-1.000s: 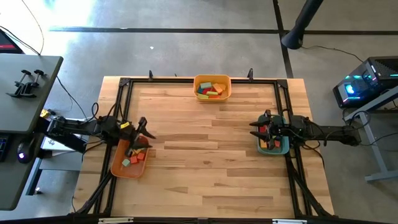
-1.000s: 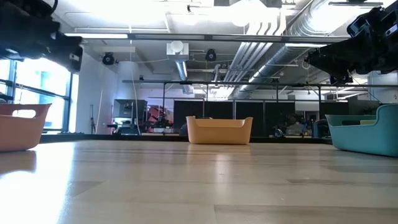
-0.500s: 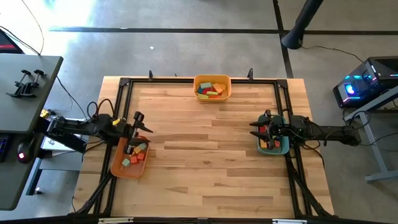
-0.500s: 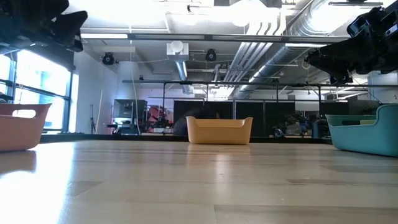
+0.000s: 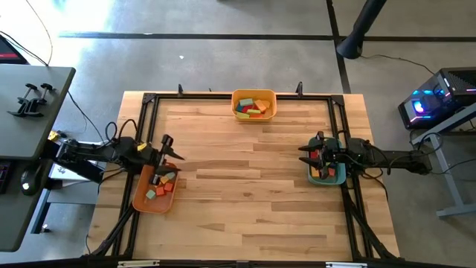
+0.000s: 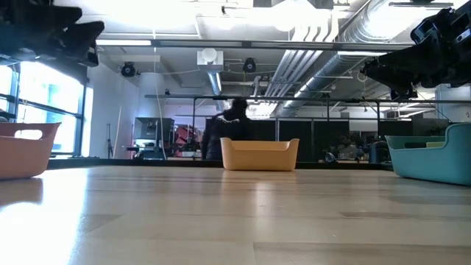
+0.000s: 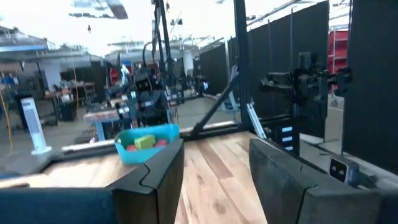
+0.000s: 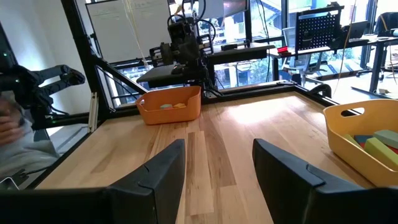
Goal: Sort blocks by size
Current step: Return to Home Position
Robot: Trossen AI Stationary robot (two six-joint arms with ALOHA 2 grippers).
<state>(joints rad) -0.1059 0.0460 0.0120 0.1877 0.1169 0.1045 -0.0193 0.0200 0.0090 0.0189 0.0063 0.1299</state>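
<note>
Small coloured blocks lie in three trays. The orange tray [image 5: 155, 192] at the table's left holds several blocks [image 5: 161, 185]. The yellow tray [image 5: 254, 105] at the far edge holds bigger blocks [image 5: 253, 106]. The teal tray [image 5: 328, 170] at the right holds a few more blocks [image 5: 320, 169]. My left gripper [image 5: 171, 147] is open and empty above the orange tray's far end; its fingers also show apart in the left wrist view [image 7: 214, 146]. My right gripper [image 5: 302, 153] is open and empty just left of the teal tray, above the table [image 8: 217, 149].
A black frame [image 5: 238, 95] runs along the table's left, far and right edges. In the low view the trays stand orange [image 6: 26, 147], yellow [image 6: 259, 153] and teal [image 6: 430, 154], with bare wood [image 5: 245, 186] between them. A person [image 6: 234, 121] stands in the room behind the yellow tray.
My left gripper has risen a little and tipped upward, still open. My right arm has kept still. A person has come into view in the room behind the yellow tray.
</note>
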